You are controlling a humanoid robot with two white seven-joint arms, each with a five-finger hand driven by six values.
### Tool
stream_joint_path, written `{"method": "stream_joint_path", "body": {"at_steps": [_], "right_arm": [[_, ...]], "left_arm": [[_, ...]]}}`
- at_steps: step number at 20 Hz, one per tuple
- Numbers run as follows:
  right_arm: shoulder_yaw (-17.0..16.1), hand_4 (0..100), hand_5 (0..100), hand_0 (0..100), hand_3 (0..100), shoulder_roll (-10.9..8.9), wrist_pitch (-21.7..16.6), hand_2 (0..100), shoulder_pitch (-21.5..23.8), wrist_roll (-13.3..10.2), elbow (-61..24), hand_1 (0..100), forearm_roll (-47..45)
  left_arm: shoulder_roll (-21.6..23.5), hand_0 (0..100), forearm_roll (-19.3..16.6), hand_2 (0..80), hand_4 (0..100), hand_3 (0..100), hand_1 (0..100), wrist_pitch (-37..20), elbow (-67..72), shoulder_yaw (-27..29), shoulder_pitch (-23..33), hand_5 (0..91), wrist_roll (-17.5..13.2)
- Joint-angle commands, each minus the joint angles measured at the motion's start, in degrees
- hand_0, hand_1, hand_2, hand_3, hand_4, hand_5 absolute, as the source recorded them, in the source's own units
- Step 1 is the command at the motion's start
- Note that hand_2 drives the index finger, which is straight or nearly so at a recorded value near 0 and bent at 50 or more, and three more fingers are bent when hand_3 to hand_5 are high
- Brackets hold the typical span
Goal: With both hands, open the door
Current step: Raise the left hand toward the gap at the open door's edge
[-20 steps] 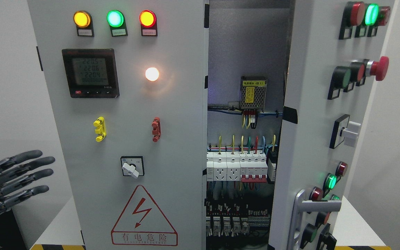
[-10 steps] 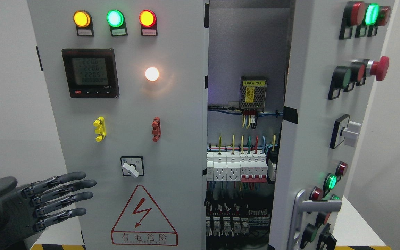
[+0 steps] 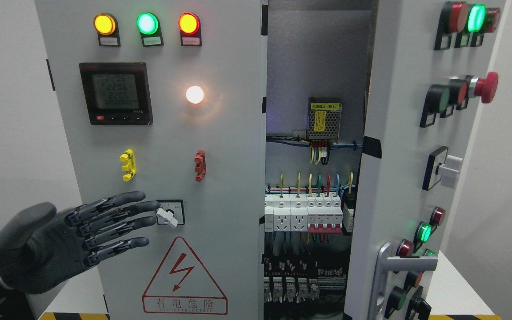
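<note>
At the lower left of the head view, the robot's dark grey left hand [image 3: 82,235] reaches in with its four fingers [image 3: 118,218] stretched out flat and slightly fanned, holding nothing; their tips lie over the light grey sheet-metal left door [image 3: 220,186] of the electrical cabinet, just beside a small white rotary switch [image 3: 168,216], though contact with the panel cannot be judged from this angle. That door looks closed or nearly so, and it appears stiff, smooth and fairly heavy with its meter and lamps; having no visible handle, it probably has to be taken by its free right edge beside the gap. The matching right door [image 3: 398,178] already stands swung outward, showing breakers and coloured wiring [image 3: 309,209] inside, and its silver lever handle [image 3: 409,263] at the bottom offers the firmest hold. The right hand is out of view. Both doors are cut off by the frame at top and bottom, and the right door's hinges are hidden.
</note>
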Motion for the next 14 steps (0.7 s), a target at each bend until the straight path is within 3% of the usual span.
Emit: {"method": "stream_joint_path", "body": {"at_steps": [1,4,7,14], "right_arm": [[0.0,0,0,12,0,0.0,0.0,0,0.01,0.01,0.0,39,0.0],[0.0,0,0,12,0,0.0,0.0,0,0.01,0.01,0.0,39,0.0],[0.0,0,0,12,0,0.0,0.0,0,0.01,0.01,0.0,39,0.0],[0.0,0,0,12,0,0.0,0.0,0,0.01,0.01,0.0,39,0.0]], "left_arm": [[-6.61,12,0.56,0.0,0,0,39,-2.93,0.03,-28.9,-18.71,0.0,2.33],[-10.12,12,1.79,0.0,0,0,39,-3.2,1.52,-36.74,-26.38,0.0,3.3],[-14.69,12,6.27,0.0,0,0,39,-3.11,4.16,-40.53,-31.3,0.0,4.44],[-23.65,12,7.94,0.0,0,0,39,-3.2,5.92,-41.24,-34.56,0.0,11.81]]}}
